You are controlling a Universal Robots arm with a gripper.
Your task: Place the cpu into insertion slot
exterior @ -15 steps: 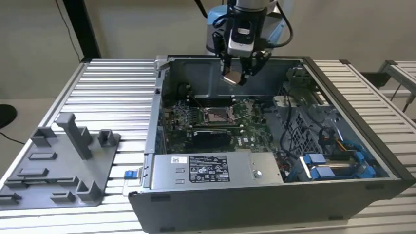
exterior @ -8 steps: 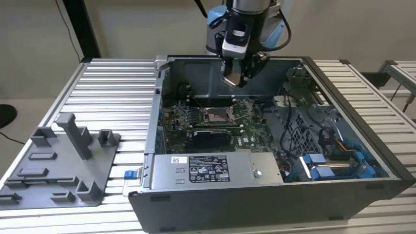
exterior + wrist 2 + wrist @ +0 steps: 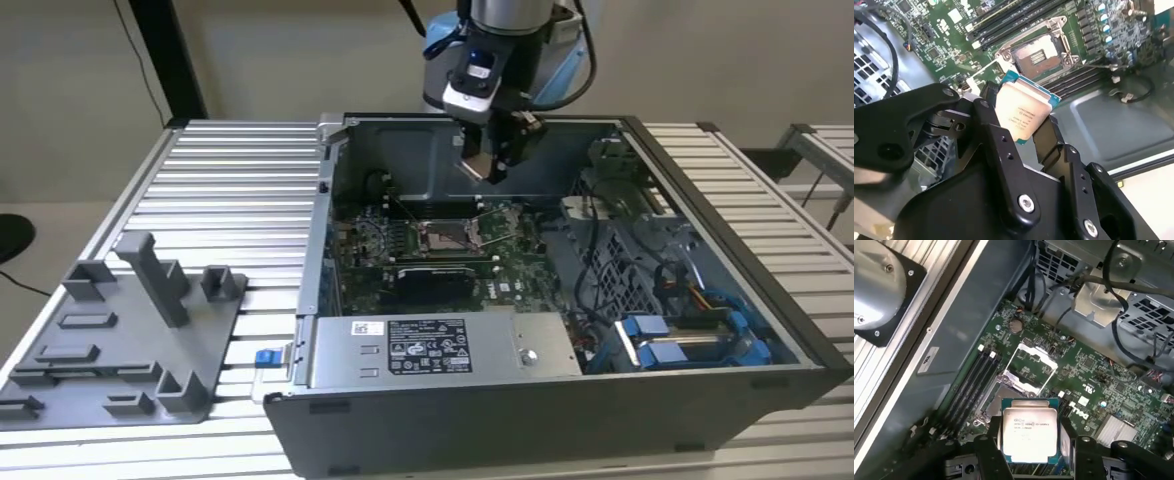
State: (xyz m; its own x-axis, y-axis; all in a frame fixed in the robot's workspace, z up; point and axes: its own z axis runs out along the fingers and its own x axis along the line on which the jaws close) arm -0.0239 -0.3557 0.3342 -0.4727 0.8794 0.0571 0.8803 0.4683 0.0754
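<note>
- Exterior view: the gripper [image 3: 483, 165] hangs inside the open computer case [image 3: 534, 400], carrying the cpu [image 3: 471, 166] at its tip, clear of the green circuit board [image 3: 514, 232]. The insertion slot [image 3: 443, 235] lies at about 7 o'clock from the gripper, apart from it.
- Second wrist view: the black fingers [image 3: 996, 142] pinch the cpu [image 3: 1024, 112] by two opposite edges, jaws spread no wider than the chip. Its silver face is bare between them. The insertion slot [image 3: 1039, 52] sits beyond, with nothing in its socket.
- First wrist view: the cpu [image 3: 1030, 432] is held level between the fingers [image 3: 990, 442], off the board. The insertion slot [image 3: 1009, 390] is near but not touching.
- Handling, as I judge it: the chip looks light, thin and stiff, and its smooth metal lid is likely slippery. The contacts underneath and the socket are probably delicate, so the edges are the sound place to hold. This grip uses them and leaves the flat faces untouched.
</note>
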